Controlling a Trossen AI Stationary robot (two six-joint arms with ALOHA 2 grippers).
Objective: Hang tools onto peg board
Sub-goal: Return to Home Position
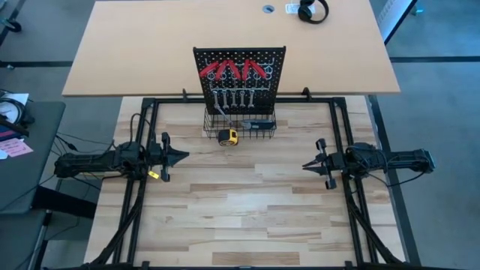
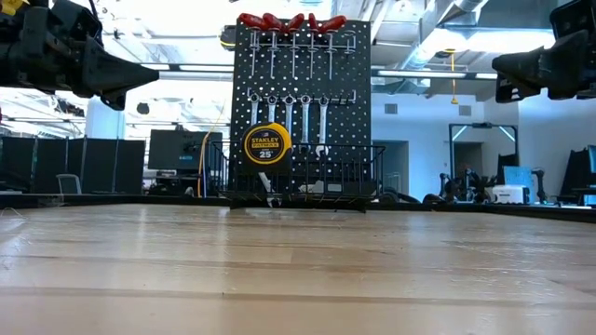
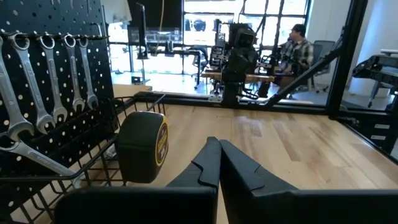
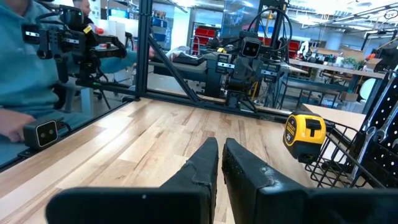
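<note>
Pegboard (image 1: 274, 69), five wrenches (image 1: 233, 98), one tape measure (image 1: 228, 136)

On the peg board (image 2: 349, 140) hang screwdrivers (image 2: 291, 22) above wrenches (image 2: 288, 116), a tape measure (image 2: 266, 143) at its base.

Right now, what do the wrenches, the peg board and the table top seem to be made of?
The wrenches look like polished steel: bright silver with sharp glints. The peg board seems a matte black sheet, metal or plastic, I cannot tell. The table top looks like varnished wood: pale planks with grain.
</note>
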